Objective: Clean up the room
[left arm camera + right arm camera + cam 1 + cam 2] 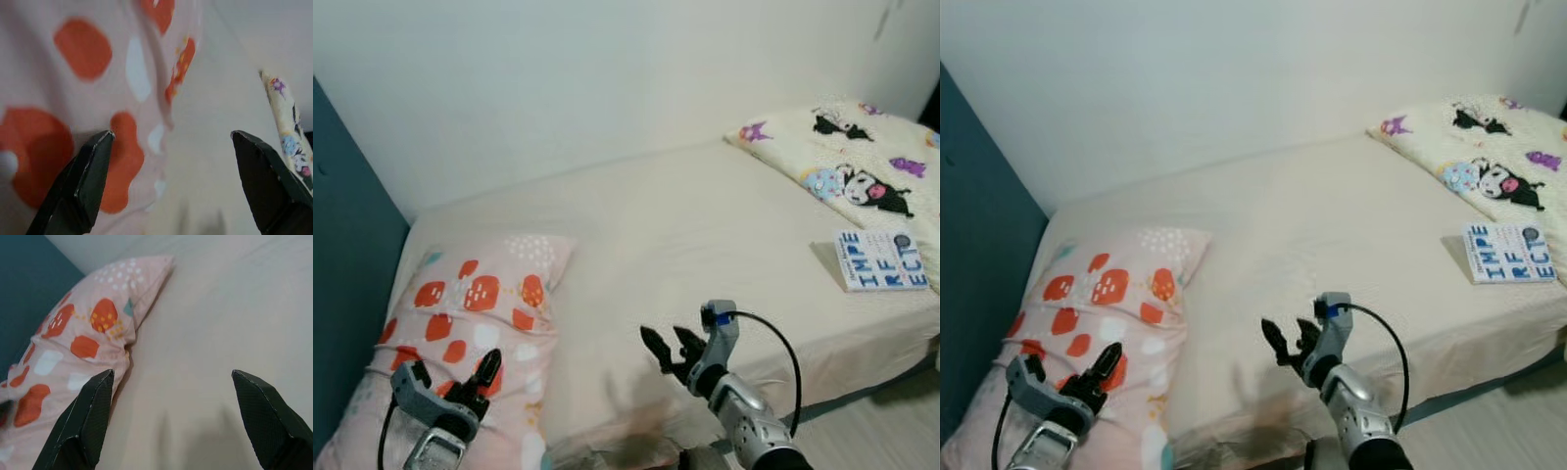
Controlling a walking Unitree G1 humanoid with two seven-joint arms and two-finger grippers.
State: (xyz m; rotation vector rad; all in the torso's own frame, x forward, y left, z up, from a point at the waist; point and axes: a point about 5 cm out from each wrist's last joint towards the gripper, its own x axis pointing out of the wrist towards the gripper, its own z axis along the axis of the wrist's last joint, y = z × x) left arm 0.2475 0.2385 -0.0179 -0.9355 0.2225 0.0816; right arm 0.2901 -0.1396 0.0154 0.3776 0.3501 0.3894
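A pink pillow [480,313] with orange and white patches lies at the left end of the cream bed [705,245]. My left gripper [450,382] hovers open over the pillow's near part, its fingers [83,186] close above the fabric. Just right of the pillow, above the bare sheet near the bed's front edge, my right gripper [668,351] is open with nothing between its fingers. A white book [881,260] with blue letters rests on the sheet at the right. A cartoon-print blanket [862,166] lies at the far right end.
A white wall [607,88] runs behind the bed. A dark teal panel [342,255] stands along the left side by the pillow. Light floor [871,431] shows below the bed's front edge at the lower right.
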